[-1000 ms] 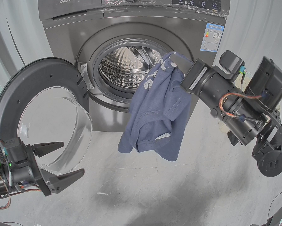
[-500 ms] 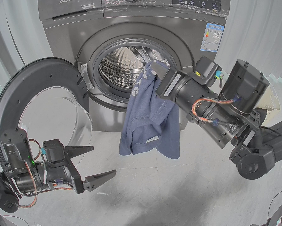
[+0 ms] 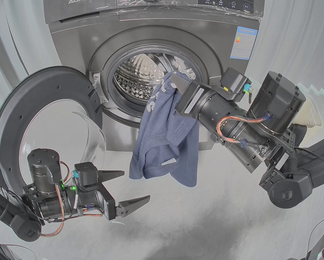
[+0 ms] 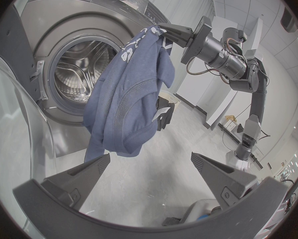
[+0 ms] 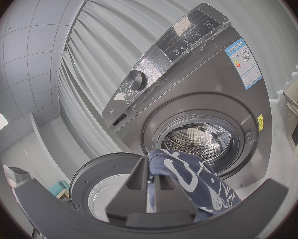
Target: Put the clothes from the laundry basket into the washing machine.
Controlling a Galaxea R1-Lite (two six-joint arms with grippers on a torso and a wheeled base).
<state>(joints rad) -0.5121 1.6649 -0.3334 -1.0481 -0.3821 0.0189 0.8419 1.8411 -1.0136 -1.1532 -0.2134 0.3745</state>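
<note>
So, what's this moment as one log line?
right gripper: shut on blue white-printed shirt, hanging outside open grey washing machine | left gripper: open, empty, low

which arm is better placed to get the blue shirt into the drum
Right. The right pincer is shut on the blue shirt before the open drum; the left pincer is open, empty and low.

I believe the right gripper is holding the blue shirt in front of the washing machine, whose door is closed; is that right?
Not quite: the door is open, standing wide on the robot's left, as the head view shows. The right gripper does hold the blue shirt in front of the washing machine.
</note>
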